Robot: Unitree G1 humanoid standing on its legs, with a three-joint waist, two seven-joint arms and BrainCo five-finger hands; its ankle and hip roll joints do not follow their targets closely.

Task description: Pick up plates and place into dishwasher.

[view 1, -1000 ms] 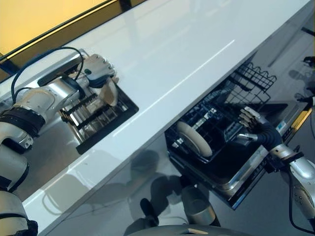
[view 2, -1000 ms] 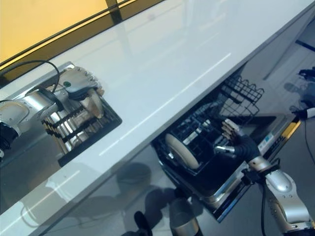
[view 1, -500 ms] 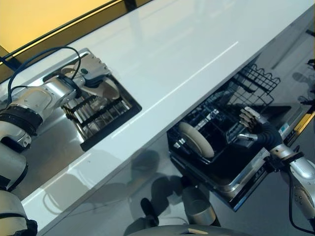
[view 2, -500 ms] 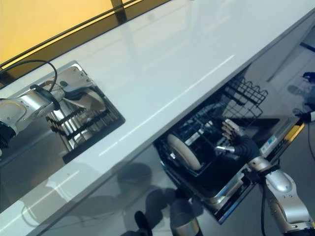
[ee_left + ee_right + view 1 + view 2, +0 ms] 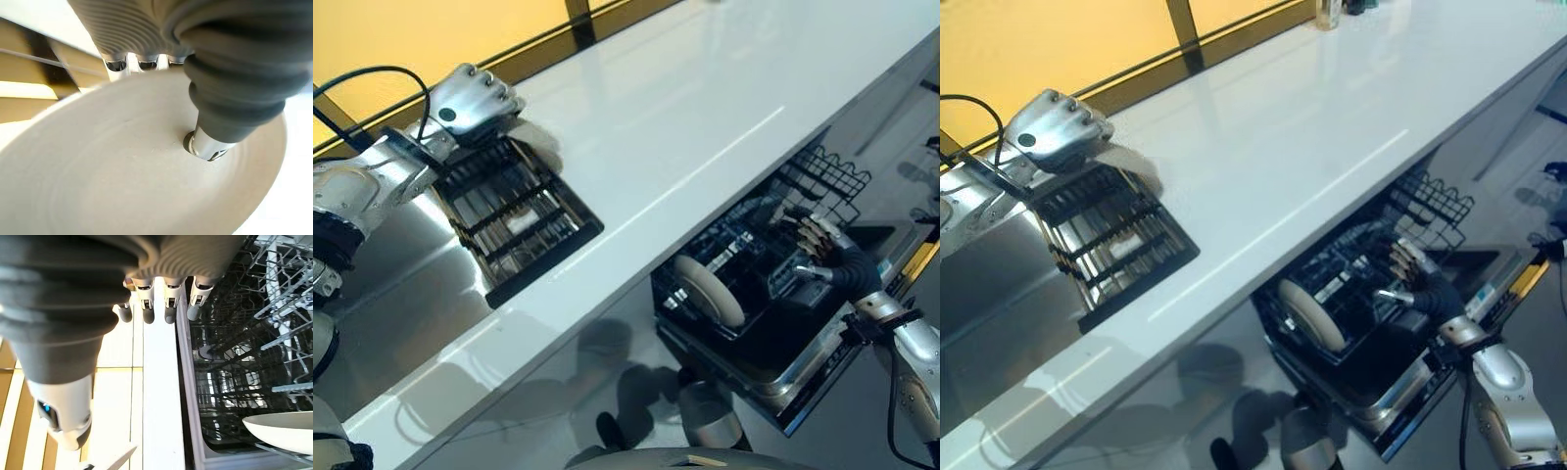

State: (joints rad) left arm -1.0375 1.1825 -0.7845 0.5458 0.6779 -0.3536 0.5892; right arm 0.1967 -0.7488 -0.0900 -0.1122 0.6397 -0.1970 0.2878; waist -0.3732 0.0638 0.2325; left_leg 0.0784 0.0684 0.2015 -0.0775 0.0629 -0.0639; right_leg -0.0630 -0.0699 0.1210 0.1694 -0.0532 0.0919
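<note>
Left robot hand above drying rack, plate in dishwasher rack

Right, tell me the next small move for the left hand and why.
Probably carry the plate along the white counter toward the open dishwasher rack. The left hand is shut on the plate, raised above the drying rack, and one plate in the dishwasher already stands there with free slots beside it, near the open right hand.

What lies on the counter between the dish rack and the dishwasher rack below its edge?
Nothing: in the left eye view the white counter is bare between the dish rack and the dishwasher rack, where one plate already stands.
</note>
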